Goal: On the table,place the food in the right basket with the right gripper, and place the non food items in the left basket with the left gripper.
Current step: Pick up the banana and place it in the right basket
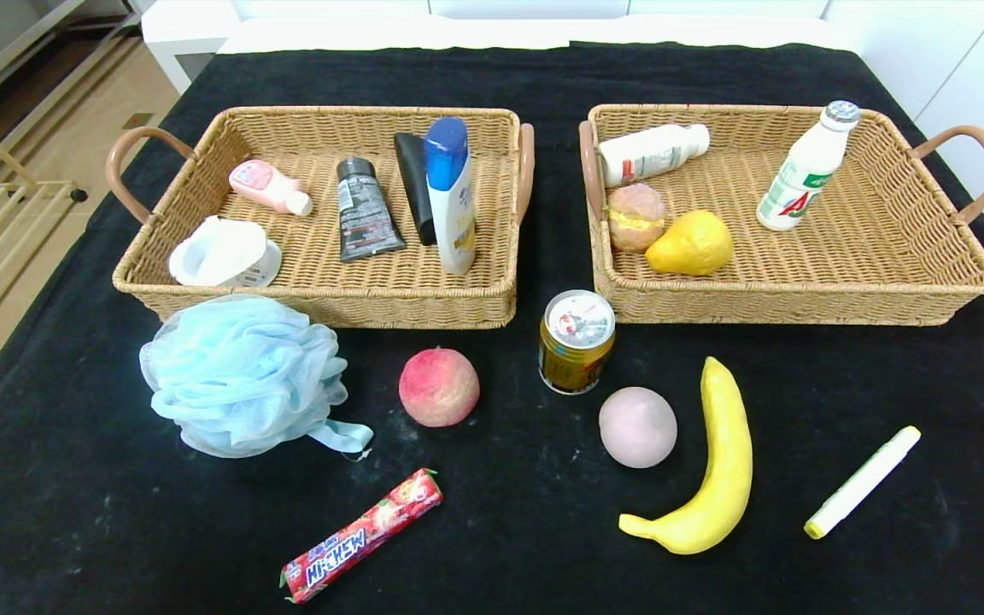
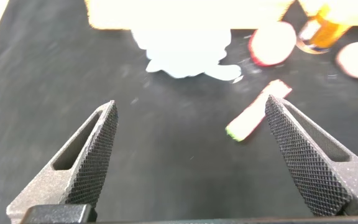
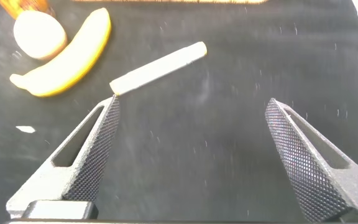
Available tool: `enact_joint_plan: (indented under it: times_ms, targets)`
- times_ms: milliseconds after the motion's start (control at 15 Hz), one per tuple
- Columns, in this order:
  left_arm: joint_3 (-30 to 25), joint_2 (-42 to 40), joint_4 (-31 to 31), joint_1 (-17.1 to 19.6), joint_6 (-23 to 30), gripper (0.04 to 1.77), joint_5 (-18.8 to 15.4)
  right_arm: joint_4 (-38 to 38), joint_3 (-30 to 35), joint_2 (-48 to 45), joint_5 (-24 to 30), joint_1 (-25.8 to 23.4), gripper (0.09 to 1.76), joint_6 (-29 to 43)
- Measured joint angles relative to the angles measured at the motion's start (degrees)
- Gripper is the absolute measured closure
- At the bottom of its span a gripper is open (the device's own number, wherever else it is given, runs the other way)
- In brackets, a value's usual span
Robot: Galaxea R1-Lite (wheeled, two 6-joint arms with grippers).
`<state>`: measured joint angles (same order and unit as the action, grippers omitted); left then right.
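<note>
1. Seven things lie loose on the black table (image 1: 73, 512), all on the near side of the two wicker baskets: a blue bath pouf (image 1: 244, 374) towards the left edge, a peach (image 1: 438, 387), a can (image 1: 576, 341), a pale round fruit (image 1: 637, 426), a banana (image 1: 710, 465), a candy stick (image 1: 362, 535) close to the near edge, and a white tube (image 1: 862, 482) towards the right edge.
2. The left basket (image 1: 321, 303) holds toiletries; the right basket (image 1: 799, 303) holds two bottles, a bun and a pear.
3. The left gripper (image 2: 191, 155) hangs above bare cloth near the near left corner with its jaws wide apart and nothing between them; the pouf and candy stick lie beyond it.
4. The right gripper (image 3: 191, 155) is likewise spread wide and empty near the near right corner, with the white tube just beyond one fingertip.
5. Likely trouble:
   - The tube, probably non-food, lies on the right side while the candy lies left of centre, so each arm faces a long reach, or the wrong arm may take it.
   - The pouf is soft and may snag or slip.
   - The round fruits could roll when nudged, and the can may topple against the right basket.
</note>
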<state>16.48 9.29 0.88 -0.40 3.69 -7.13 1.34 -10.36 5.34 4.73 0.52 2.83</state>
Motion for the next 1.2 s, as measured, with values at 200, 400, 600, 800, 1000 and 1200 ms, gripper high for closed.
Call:
enact_joint_plan:
  times_ms: [200, 400, 600, 800, 1000, 1200]
  targets:
    - [5.4, 7.85, -0.04, -3.71, -3.23, 0.09, -1.73, 0.02, -6.72, 7.25, 2.84, 0.21, 0.14, -0.05]
    - [11.57, 16.86, -0.04, -8.5, -4.66, 0.09, -3.72, -0.22, -14.1, 14.91, 7.28, 0.29, 0.14, -0.71]
    - [17.09, 26.4, -0.09, -12.5, -6.78, 0.09, -6.03, -0.2, -19.71, 22.8, 13.57, 0.52, 0.14, -1.78]
    - [20.94, 35.58, -2.91, -16.15, -7.91, 0.09, -8.13, -1.21, -22.74, 30.93, 15.88, 4.44, 0.14, -2.83]
    - [22.91, 42.61, -5.64, -21.76, -8.13, 0.09, -8.69, -5.56, -23.5, 38.16, 8.57, 15.24, 0.14, -1.99]
    - [23.34, 48.57, -9.14, -25.2, -8.23, 0.09, -9.18, -12.03, -23.78, 44.98, 0.85, 22.91, 0.14, -1.43]
